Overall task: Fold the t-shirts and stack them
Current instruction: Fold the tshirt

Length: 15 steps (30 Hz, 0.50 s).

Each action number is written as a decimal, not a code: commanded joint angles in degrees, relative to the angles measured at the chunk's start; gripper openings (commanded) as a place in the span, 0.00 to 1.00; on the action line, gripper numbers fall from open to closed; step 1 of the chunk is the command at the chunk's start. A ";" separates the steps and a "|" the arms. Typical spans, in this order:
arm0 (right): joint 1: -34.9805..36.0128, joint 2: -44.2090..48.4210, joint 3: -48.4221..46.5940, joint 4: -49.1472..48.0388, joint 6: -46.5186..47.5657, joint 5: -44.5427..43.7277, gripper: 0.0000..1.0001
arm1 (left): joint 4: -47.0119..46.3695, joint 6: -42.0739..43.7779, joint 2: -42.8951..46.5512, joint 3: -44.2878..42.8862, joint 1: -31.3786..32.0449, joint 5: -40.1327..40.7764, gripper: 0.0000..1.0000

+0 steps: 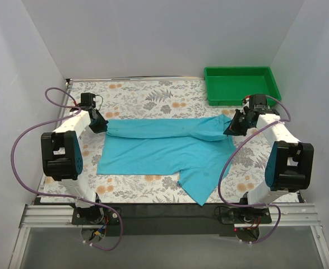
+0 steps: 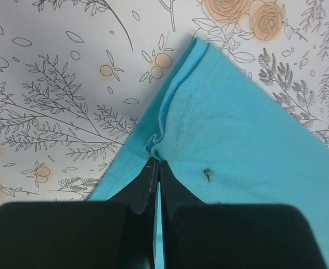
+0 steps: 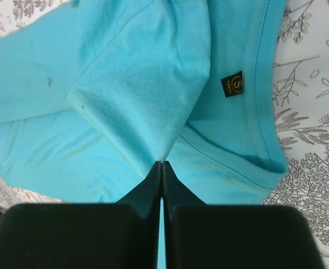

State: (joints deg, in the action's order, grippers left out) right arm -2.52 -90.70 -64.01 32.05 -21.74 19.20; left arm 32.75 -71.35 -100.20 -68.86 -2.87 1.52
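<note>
While angled inward, the left claw [image 2: 156, 163] and right claw [image 3: 162, 163] clamp tight on the t-shirt [image 1: 158, 148].

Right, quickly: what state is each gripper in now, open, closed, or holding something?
The left gripper is closed on the edge of the blue shirt.
The right gripper is closed on a fold of that shirt.

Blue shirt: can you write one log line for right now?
left gripper: shut on t-shirt | right gripper: shut on t-shirt | fold: unfinished

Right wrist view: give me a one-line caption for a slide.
Right gripper pinching a fold of the turquoise t-shirt near its size label, over the floral tablecloth.
</note>
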 commanded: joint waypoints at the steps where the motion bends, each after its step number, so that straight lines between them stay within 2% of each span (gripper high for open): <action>1: 0.15 0.88 1.78 1.00 1.43 -1.62 0.01 | 2.05 0.16 -1.83 -0.31 0.06 1.29 0.00; 4: 0.15 -1.14 2.22 -0.23 2.13 -2.24 0.04 | 1.97 -0.01 -3.32 -0.05 0.06 0.86 0.00; 6: 0.15 -2.46 1.52 -0.76 2.75 -2.59 0.14 | 1.96 -0.36 -3.59 -0.13 0.15 0.42 0.04; 7: 0.15 -2.82 1.08 -1.20 3.71 -2.59 0.26 | 1.88 -0.63 -3.42 -0.13 0.06 0.24 0.07; 8: 0.06 -3.08 0.56 -1.38 4.24 -2.76 0.32 | 1.88 -0.72 -3.25 -0.31 0.06 0.15 0.13; 9: 0.06 -3.34 -1.19 -1.47 4.68 -2.85 0.37 | 1.96 -0.81 -2.98 -0.40 0.15 0.15 0.24; 10: 0.06 -3.61 -2.16 -1.64 5.73 -3.03 0.43 | 1.96 -0.89 -2.55 -0.48 0.06 0.15 0.30; 12: -0.20 -4.83 -6.02 -2.08 6.88 -3.73 0.45 | 2.05 -1.24 -1.23 -1.62 0.06 0.24 0.42; 13: -0.37 -5.45 -7.35 -2.34 7.14 -3.91 0.46 | 2.05 -1.42 -0.87 -2.15 0.06 0.24 0.51; 15: -1.07 -7.64 -10.59 -4.19 7.41 -3.12 0.46 | 1.79 -1.51 -0.34 -4.34 0.06 0.15 0.55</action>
State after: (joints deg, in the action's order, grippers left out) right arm -2.68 -96.71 -68.10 31.66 -16.51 16.40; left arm 34.98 -72.49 -104.36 -69.36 -2.87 1.43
